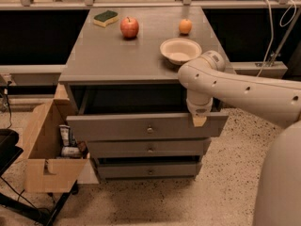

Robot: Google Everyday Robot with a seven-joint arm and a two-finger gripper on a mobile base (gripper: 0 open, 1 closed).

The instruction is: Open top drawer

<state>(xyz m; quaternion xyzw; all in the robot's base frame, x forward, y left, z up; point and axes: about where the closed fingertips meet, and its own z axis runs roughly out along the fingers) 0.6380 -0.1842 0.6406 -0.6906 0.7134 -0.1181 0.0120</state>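
Since the top drawer (117, 127) under the tabletop (108, 55) already sits partly out, I'd call this mid-pull; the claw (199, 120) is at the right end of the front panel's upper edge, and I can't tell if it's spread or pinching. Next move needs a straight pull outward. The floor (155, 201) in front leaves room, but the cardboard box (42, 173) sits just beside the drawer's left corner.

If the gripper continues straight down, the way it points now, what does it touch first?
Most likely the front panel of the top drawer, near its right end: the gripper points down right at its upper edge. Depth is unclear; it may already be touching.
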